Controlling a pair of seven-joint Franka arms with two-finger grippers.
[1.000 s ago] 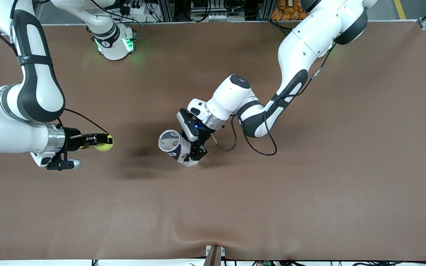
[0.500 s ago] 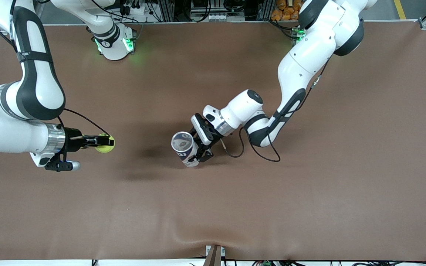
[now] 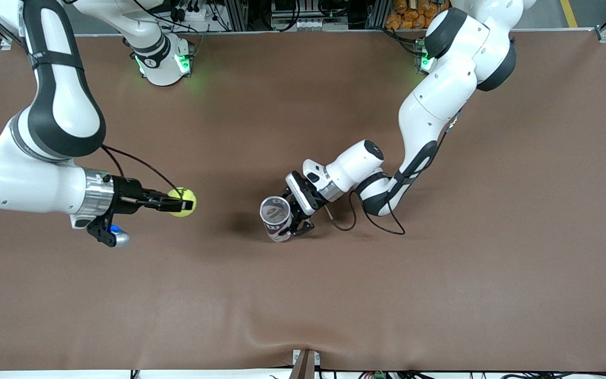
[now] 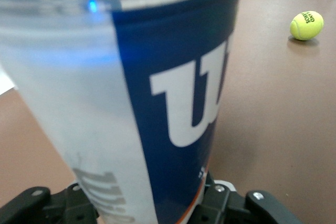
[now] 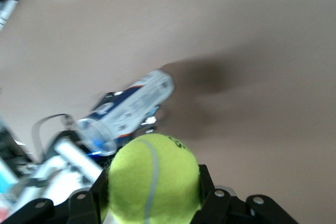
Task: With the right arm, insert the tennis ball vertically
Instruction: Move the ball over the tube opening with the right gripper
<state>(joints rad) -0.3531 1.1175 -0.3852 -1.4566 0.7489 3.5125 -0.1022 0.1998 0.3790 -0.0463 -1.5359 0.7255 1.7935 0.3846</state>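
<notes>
The tennis ball (image 3: 183, 202) is pinched between the fingers of the right gripper (image 3: 177, 203), up in the air over the brown table (image 3: 440, 295) toward the right arm's end. In the right wrist view the ball (image 5: 153, 178) fills the space between the two black fingers (image 5: 84, 203), which press against its sides. The right arm (image 3: 45, 173) comes from its base at the top of the front view, bends down along the table edge and turns its wrist sideways, so the gripper points toward the middle of the table.

The ball can (image 3: 276, 217), clear with a blue label and white lettering, is near the middle of the table, well apart from the ball. The left gripper (image 3: 295, 218) is clamped on its lower part. The can's open mouth faces up toward the front camera, tilted a little toward the right arm's end. In the left wrist view the can (image 4: 157, 103) fills most of the picture, with the gripper's black fingers (image 4: 231, 205) at its base, and the ball (image 4: 306, 25) shows small and farther off. The left arm (image 3: 440, 89) reaches from its base down to the can
</notes>
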